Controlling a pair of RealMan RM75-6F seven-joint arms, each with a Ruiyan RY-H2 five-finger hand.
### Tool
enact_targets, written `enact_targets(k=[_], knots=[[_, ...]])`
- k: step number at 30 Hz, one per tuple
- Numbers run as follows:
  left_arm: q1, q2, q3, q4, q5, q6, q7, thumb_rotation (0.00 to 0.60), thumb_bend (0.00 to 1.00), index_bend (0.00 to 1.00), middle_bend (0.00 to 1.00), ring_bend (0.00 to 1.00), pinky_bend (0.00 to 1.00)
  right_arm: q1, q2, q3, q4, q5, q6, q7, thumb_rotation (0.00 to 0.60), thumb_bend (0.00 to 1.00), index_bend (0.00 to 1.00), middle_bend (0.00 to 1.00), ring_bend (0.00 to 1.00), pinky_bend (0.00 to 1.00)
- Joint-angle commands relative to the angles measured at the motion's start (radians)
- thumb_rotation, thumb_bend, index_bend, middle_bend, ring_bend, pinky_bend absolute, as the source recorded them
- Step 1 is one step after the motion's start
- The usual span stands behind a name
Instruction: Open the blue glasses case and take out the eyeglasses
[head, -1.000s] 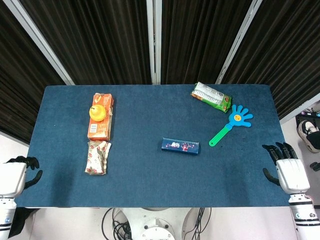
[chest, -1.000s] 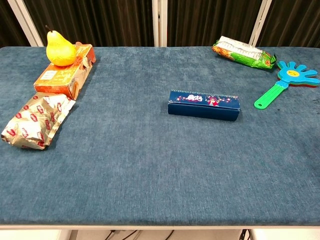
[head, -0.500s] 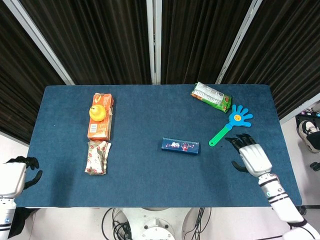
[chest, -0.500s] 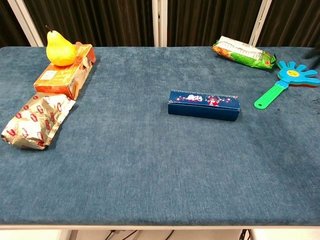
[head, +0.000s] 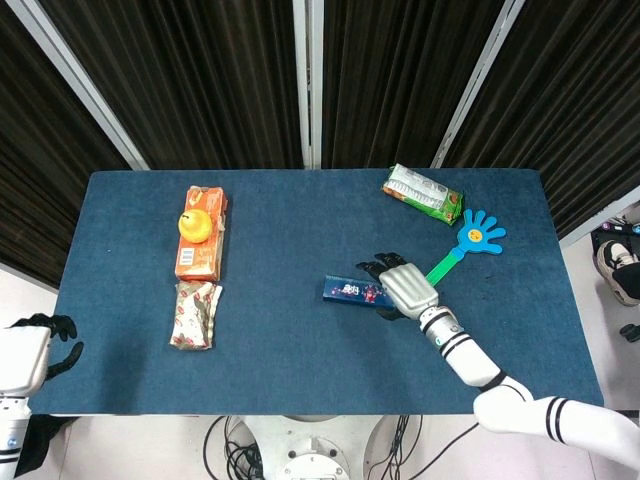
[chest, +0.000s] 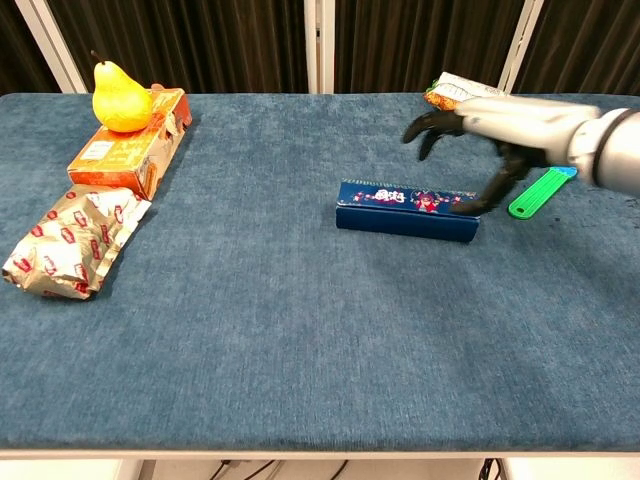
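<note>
The blue glasses case lies shut near the middle of the blue table, its long side running left to right; the right hand hangs over the case's right end with fingers spread and holding nothing, and in the chest view a dark fingertip reaches down to the top of the case at that end (whether it truly touches cannot be told). In the head view the same hand covers the case's right end, the arm stretching back toward the near right corner. The left hand sits off the table's near left corner, fingers loosely curled and apart, nothing in it.

Behind the right hand lies a green-handled hand clapper with a blue palm; further back, a green snack packet. On the left side a yellow pear rests on an orange carton; just in front of the carton lies a crinkled foil packet.
</note>
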Motion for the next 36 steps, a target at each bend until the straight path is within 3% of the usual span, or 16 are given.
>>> enact_targets(k=[1, 9, 29, 36], knots=[[0.000, 0.001, 0.001, 0.001, 0.001, 0.000, -0.002, 0.600, 0.28, 0.58, 0.58, 0.46, 0.54, 0.024, -0.037, 0.004, 0.024, 0.040, -0.001, -0.031, 0.600, 0.20, 0.14, 0.21, 0.08, 0.10], [0.000, 0.002, 0.001, 0.001, 0.003, -0.002, -0.008, 0.600, 0.28, 0.58, 0.58, 0.46, 0.54, 0.061, -0.085, 0.000, 0.062, 0.114, 0.000, -0.040, 0.600, 0.24, 0.14, 0.22, 0.08, 0.10], [0.000, 0.001, 0.001, 0.002, 0.004, -0.002, -0.013, 0.600, 0.28, 0.58, 0.58, 0.46, 0.54, 0.109, -0.102, -0.029, 0.091, 0.158, -0.016, -0.010, 0.600, 0.31, 0.14, 0.25, 0.08, 0.10], [0.000, 0.002, 0.001, 0.003, 0.005, -0.002, -0.016, 0.600, 0.28, 0.57, 0.58, 0.46, 0.54, 0.120, -0.104, -0.040, 0.097, 0.165, -0.018, -0.006, 0.600, 0.34, 0.19, 0.28, 0.08, 0.10]])
